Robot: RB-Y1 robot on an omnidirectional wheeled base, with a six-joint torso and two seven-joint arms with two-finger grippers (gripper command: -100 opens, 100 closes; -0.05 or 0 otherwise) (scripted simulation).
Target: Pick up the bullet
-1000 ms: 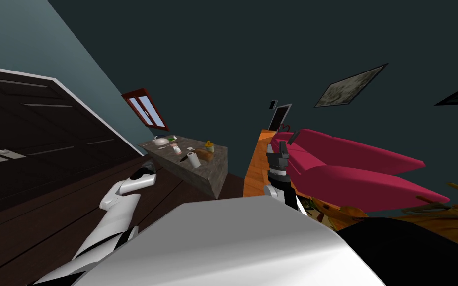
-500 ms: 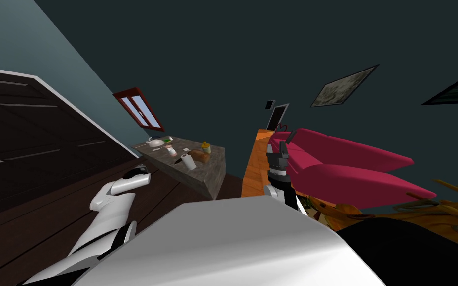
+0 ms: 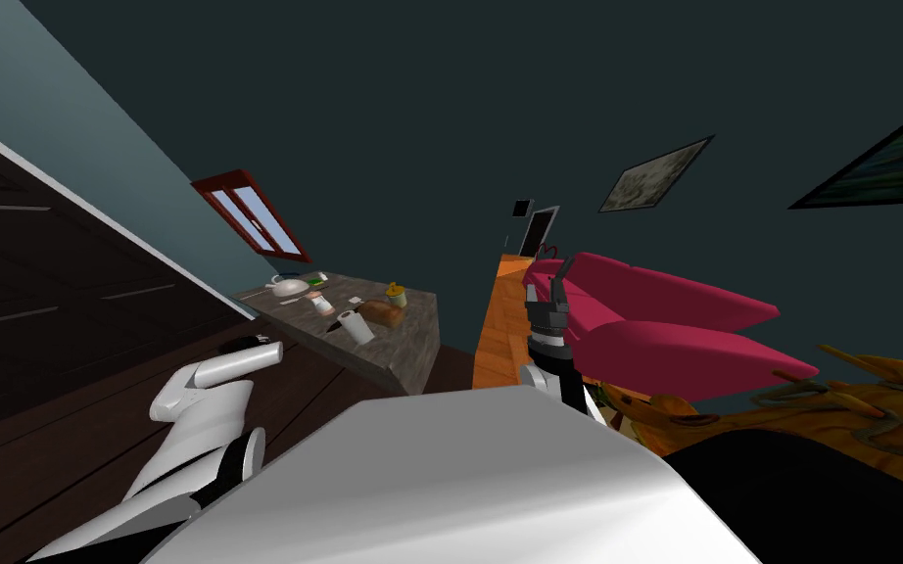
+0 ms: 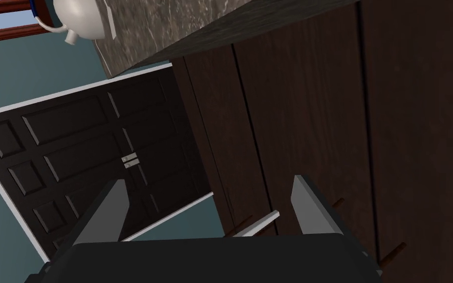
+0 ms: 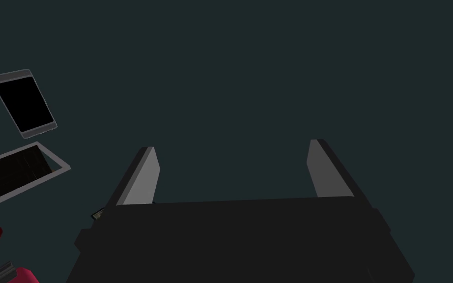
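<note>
Dark planks make up the floor (image 3: 68, 431) on the left, and a dark panelled door (image 4: 73, 152) in a white frame stands against the teal wall. The left end effector (image 4: 210, 181) hangs low over those planks, released, its fingers wide apart with nothing between them, well short of the worktop (image 3: 410, 328). A red-framed window (image 3: 244, 213) sits on the wall behind that stone-topped block. On the worktop, a white teapot (image 3: 290, 286) stands at the window end, then a small bottle (image 3: 322, 304), a white roll (image 3: 356, 327), a brown loaf (image 3: 382, 312) and a yellow-lidded jar (image 3: 396, 293), all close together. The bullet cannot be picked out among these small things. Right of the worktop the floor turns orange (image 3: 497, 328). The right end effector (image 5: 231, 145) is raised in front of a red sofa (image 3: 675, 318), likewise released and holding nothing. Framed pictures (image 3: 655, 174) hang on the dark wall above the sofa, and an orange-brown figure wrapped in vines lies at the far right.
</note>
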